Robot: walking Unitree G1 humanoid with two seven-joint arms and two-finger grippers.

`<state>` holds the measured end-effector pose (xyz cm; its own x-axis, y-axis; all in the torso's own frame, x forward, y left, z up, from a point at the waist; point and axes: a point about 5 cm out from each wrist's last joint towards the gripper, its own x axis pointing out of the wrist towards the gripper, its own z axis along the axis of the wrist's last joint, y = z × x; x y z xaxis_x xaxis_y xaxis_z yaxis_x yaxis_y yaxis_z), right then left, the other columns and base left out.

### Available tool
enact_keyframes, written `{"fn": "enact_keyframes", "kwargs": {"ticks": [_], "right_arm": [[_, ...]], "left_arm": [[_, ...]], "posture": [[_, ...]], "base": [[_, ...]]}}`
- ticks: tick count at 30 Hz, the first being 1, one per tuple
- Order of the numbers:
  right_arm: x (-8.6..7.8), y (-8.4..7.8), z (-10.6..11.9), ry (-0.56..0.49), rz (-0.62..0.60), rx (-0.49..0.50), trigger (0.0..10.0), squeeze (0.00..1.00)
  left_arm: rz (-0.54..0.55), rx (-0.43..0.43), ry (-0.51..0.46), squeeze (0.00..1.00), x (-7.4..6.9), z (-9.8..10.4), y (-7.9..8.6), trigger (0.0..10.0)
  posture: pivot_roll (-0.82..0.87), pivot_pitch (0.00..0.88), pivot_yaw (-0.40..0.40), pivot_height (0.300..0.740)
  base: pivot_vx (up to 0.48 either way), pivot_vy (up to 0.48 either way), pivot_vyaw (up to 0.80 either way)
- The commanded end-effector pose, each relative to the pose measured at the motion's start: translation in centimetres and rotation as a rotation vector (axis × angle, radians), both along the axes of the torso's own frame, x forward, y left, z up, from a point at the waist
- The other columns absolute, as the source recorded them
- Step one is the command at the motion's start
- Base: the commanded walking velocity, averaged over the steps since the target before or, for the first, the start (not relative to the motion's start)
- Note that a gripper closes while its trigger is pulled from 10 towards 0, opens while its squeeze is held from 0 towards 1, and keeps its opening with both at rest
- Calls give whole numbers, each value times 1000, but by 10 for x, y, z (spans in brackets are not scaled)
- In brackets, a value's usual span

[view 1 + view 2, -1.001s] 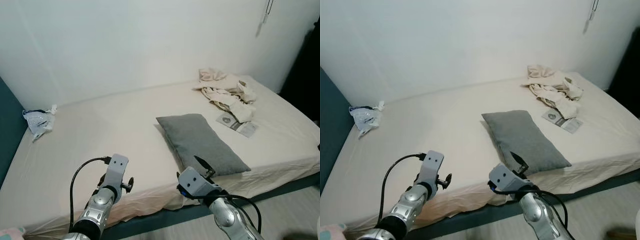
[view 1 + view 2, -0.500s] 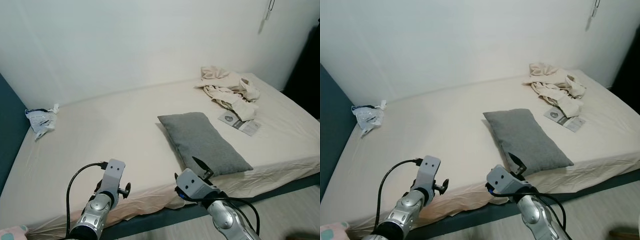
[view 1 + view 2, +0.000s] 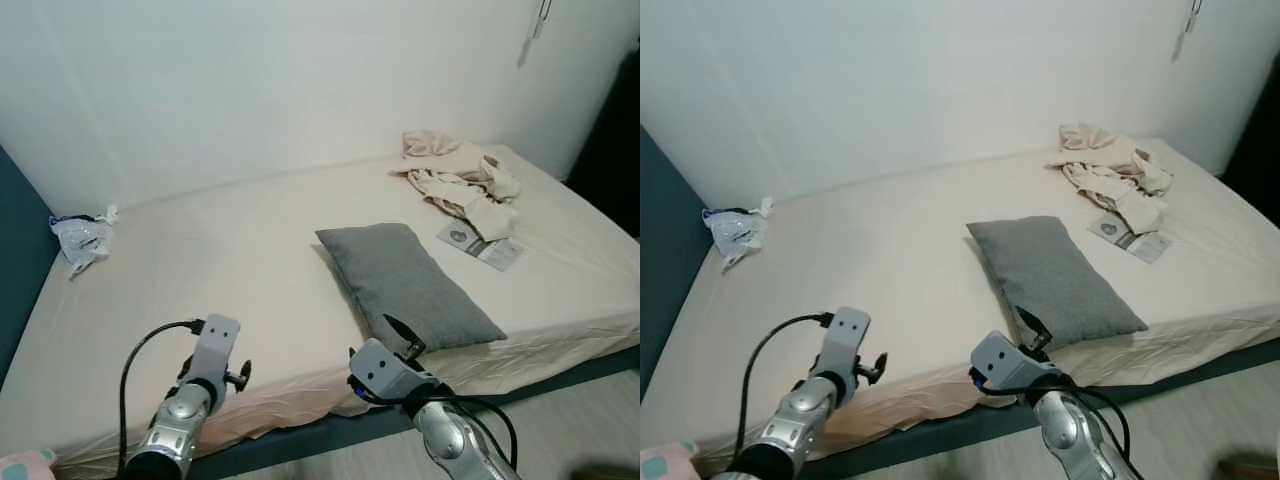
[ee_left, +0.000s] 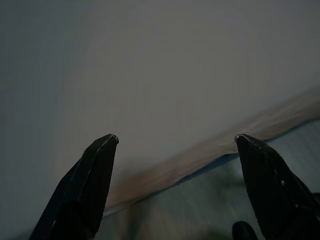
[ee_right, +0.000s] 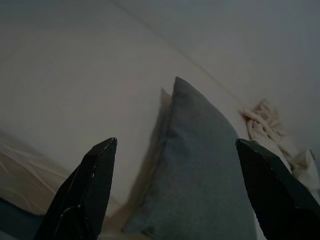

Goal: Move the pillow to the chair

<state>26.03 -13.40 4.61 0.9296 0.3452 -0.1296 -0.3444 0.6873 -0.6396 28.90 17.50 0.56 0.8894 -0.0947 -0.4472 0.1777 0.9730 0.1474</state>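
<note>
— Where's the pillow from where you sit?

— On the bed, right of the middle, lying flat on the sheet. Its long axis runs from far-left to near-right, and the near end sits close to the bed's front edge.

— Which arm do I count on?

— The right one, I judge. My right gripper hangs just off the near edge of the bed, and in the right wrist view the pillow lies straight ahead between its two fingers — they stand wide apart, touching nothing. The near corner of the pillow is a little beyond and to the right of it.

— And the left?

— My left gripper is also spread open, holding nothing, over the front edge of the bed, well apart from the pillow and to its left.

— Anything in the way?

— Crumpled cloth and a booklet lie far right, clear of the pillow. I see no chair from here — I'd expect to grip the near end first.
</note>
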Motion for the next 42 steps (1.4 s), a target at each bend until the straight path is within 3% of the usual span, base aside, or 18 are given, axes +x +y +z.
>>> {"fn": "enact_keyframes", "kwargs": {"ticks": [1,7,17,29,42], "right_arm": [[-2,7,-1,4,13,0,10000,0],[-1,5,-1,4,6,5,10000,0],[-1,1,-1,2,-7,8,10000,0],[2,0,-2,14,11,-6,10000,0],[2,-4,-2,19,4,3,10000,0]], "left_arm": [[17,2,16,0,0,0,8,10000],[27,-14,-9,0,7,7,4,10000],[-4,-26,-1,0,4,3,-7,10000],[43,-51,-30,0,5,8,-3,10000],[29,-83,-46,0,7,10,-16,10000]], "posture": [[-112,83,123,740],[-103,77,114,740],[-82,70,101,740],[-79,57,75,740],[-66,43,56,740]], "base": [[0,0,0],[0,0,0],[0,0,0],[0,0,0],[0,0,0]]}}
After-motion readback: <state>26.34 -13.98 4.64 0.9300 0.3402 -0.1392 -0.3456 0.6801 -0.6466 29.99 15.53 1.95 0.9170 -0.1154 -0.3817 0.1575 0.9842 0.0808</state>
